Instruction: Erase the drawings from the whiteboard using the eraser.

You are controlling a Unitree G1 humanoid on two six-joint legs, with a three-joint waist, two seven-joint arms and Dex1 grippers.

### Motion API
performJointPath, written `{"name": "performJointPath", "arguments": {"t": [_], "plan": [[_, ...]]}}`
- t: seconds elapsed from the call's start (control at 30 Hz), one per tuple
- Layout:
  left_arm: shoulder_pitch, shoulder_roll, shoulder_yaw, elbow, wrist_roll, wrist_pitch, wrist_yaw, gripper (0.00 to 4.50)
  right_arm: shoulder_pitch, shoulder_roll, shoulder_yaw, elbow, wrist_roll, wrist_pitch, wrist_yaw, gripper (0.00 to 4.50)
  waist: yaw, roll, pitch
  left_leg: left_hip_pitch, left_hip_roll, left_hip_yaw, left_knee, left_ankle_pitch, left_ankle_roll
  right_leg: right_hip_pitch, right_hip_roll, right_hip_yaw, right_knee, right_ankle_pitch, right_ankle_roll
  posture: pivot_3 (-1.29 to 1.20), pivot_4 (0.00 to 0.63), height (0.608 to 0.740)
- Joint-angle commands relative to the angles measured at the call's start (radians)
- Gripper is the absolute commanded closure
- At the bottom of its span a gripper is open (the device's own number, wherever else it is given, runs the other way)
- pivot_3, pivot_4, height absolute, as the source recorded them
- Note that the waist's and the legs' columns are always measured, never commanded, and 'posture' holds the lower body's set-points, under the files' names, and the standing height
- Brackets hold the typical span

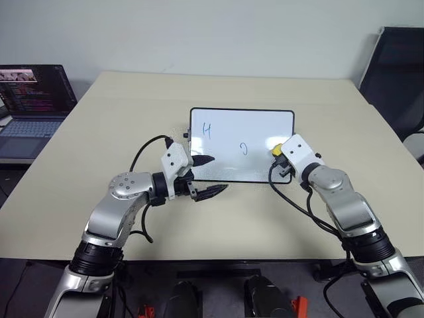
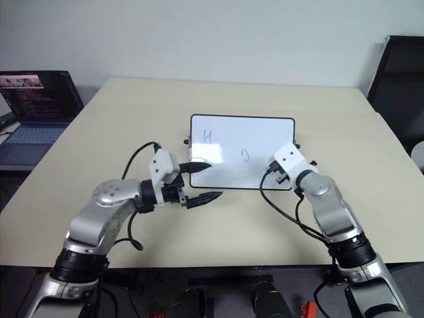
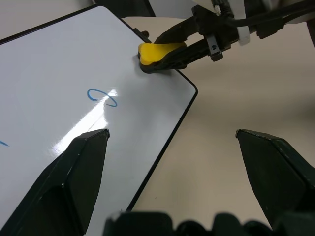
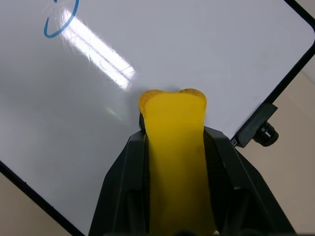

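While your right hand [image 4: 172,147] squeezes the yellow eraser [image 4: 175,147] tight, the eraser's tip presses on the whiteboard [image 1: 242,132] near its right edge. Your left hand [image 1: 207,176] is spread wide with nothing in it, at the board's lower left corner. You can see a blue H [image 1: 207,130] and a loop [image 1: 244,149] on the board, which stands on the tabletop [image 1: 132,112].

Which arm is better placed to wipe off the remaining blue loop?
The right. Its gripper already clamps the yellow eraser against the whiteboard, near the loop. The left gripper is open and empty at the board's lower left edge.
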Motion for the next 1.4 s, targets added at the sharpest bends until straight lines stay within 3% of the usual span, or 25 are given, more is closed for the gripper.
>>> {"name": "performJointPath", "arguments": {"t": [0.03, 0.17, 0.43, 0.77, 0.97, 1.2, 1.4], "plan": [[0.018, -0.013, 0.081, -0.021, -0.009, 0.002, 0.082, 0.0, 0.021, 0.04, -0.083, -0.087, 0.061, -0.017, 0.011, 3.38, 0.0, 0.0, 0.0, 0.0, 0.0, 0.0, -0.001, 0.0, 0.0, 0.0, 0.0, 0.0, 0.001, 0.001, 0.001, 0.0, 0.15, 0.74], [0.047, -0.011, 0.126, -0.022, -0.01, 0.011, 0.133, 0.0, 0.061, 0.081, -0.147, -0.178, 0.142, -0.007, 0.044, 3.38, 0.002, 0.0, 0.0, -0.002, 0.001, -0.002, -0.012, -0.002, -0.002, -0.006, 0.003, -0.001, 0.003, 0.003, 0.006, 0.0, 0.15, 0.74], [0.141, 0.006, 0.178, -0.117, -0.029, 0.071, 0.191, 0.0, 0.237, 0.027, -0.208, -0.394, 0.312, 0.053, 0.184, 3.38, 0.005, 0.0, 0.0, -0.003, 0.001, -0.004, -0.016, -0.005, -0.008, -0.007, 0.002, -0.005, 0.002, -0.001, 0.001, 0.0, 0.15, 0.74], [0.182, 0.023, 0.195, -0.158, -0.03, 0.101, 0.212, 0.0, 0.302, -0.012, -0.142, -0.401, 0.312, -0.013, 0.215, 3.38, 0.004, 0.0, 0.0, -0.001, 0.001, -0.004, -0.011, -0.005, -0.007, -0.004, 0.002, -0.004, 0.003, -0.005, -0.002, 0.0, 0.15, 0.74], [0.209, 0.027, 0.19, -0.149, -0.024, 0.075, 0.204, 0.0, 0.111, 0.002, 0.058, -0.187, 0.074, -0.183, 0.133, 3.38, -0.004, 0.0, 0.001, -0.001, 0.001, -0.003, -0.011, -0.005, -0.007, -0.006, 0.002, -0.003, 0.003, -0.004, -0.003, 0.0, 0.15, 0.74], [0.22, 0.023, 0.171, -0.122, -0.008, 0.027, 0.186, 0.0, -0.104, 0.107, 0.092, 0.054, -0.014, -0.25, 0.088, 3.38, 0.005, 0.0, 0.001, -0.001, 0.001, -0.003, -0.013, -0.005, -0.007, -0.005, 0.002, -0.004, 0.002, -0.004, -0.002, 0.0, 0.15, 0.74], [0.226, 0.018, 0.163, -0.099, 0.002, -0.01, 0.175, 0.0, -0.1, 0.081, 0.114, 0.104, -0.053, -0.175, 0.14, 3.38, 0.007, 0.0, 0.001, -0.002, 0.001, -0.003, -0.014, -0.005, -0.007, -0.005, 0.002, -0.005, 0.002, -0.003, -0.004, 0.0, 0.15, 0.74]]}}
